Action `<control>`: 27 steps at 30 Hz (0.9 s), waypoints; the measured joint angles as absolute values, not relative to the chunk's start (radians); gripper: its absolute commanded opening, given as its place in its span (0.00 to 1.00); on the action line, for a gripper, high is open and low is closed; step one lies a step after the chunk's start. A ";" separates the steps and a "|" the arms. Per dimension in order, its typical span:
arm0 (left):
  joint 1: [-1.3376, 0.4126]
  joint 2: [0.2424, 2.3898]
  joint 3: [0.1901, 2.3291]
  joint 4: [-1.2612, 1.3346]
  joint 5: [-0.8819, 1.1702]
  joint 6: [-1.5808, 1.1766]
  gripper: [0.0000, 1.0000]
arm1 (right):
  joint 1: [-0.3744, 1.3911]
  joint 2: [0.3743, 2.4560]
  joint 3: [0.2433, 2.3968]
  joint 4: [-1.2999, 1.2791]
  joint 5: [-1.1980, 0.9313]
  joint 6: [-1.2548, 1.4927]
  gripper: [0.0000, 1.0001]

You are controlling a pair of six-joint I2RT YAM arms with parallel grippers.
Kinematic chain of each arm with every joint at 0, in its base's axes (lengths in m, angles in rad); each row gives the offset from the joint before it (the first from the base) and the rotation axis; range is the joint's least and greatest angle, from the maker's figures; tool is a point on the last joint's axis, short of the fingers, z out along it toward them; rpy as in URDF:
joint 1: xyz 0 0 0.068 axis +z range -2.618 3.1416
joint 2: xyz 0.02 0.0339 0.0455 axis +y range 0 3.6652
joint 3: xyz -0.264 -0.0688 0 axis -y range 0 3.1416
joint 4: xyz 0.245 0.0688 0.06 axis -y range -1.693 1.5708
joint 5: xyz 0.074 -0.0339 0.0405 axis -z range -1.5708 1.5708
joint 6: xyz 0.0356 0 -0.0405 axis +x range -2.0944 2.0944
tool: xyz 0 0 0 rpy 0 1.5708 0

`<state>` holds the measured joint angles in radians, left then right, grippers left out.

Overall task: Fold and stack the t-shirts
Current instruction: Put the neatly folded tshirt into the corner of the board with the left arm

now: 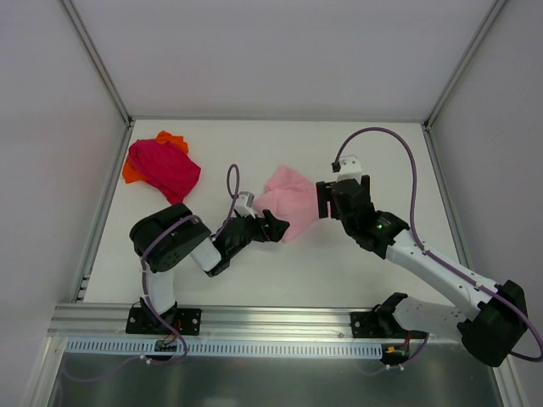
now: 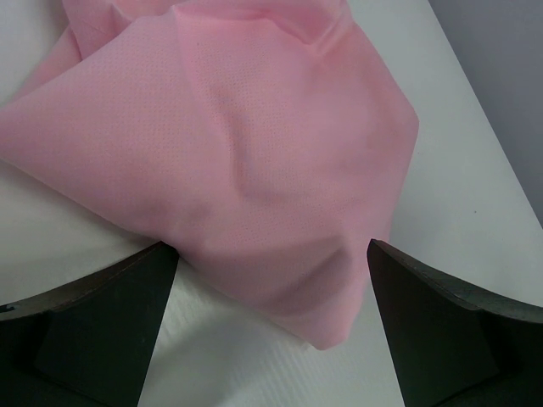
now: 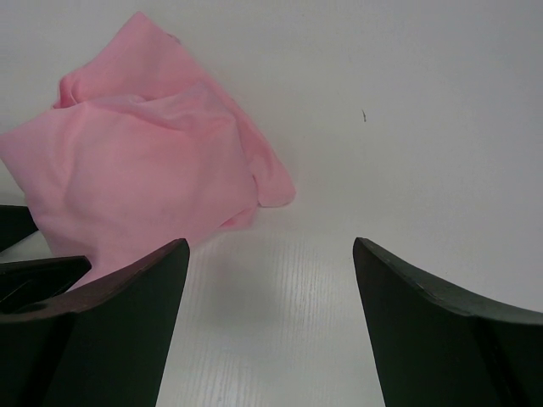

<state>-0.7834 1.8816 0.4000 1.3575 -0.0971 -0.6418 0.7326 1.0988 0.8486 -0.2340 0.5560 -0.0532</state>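
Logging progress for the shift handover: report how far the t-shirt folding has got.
Done: nothing looks folded; the magenta t-shirt lies crumpled on the orange t-shirt at the far left. In hand: the light pink t-shirt sits rumpled in the middle, the left tool open around its corner, the right tool open beside it. Left: folding all three, then stacking.

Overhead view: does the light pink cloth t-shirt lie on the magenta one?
No, the light pink cloth t-shirt lies centrally, apart from the magenta cloth t-shirt at far left.

T-shirt [image 1: 291,197] lies between left tool [image 1: 277,226] and right tool [image 1: 323,202] (others [image 1: 163,165] far left).
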 measured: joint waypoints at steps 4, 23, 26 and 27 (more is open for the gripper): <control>-0.783 1.908 0.432 1.363 -0.078 -0.641 0.97 | 0.733 1.098 0.849 -0.236 0.556 -0.053 0.83; -0.783 1.959 0.445 1.345 -0.002 -0.651 0.00 | 0.733 1.065 0.849 -0.242 0.555 -0.053 0.84; -0.783 1.931 0.436 1.325 -0.009 -0.634 0.00 | 0.733 1.065 0.849 -0.243 0.548 -0.053 0.84; -0.783 1.911 0.434 1.316 -0.014 -0.625 0.00 | 0.733 1.065 0.849 -0.243 0.545 -0.053 0.84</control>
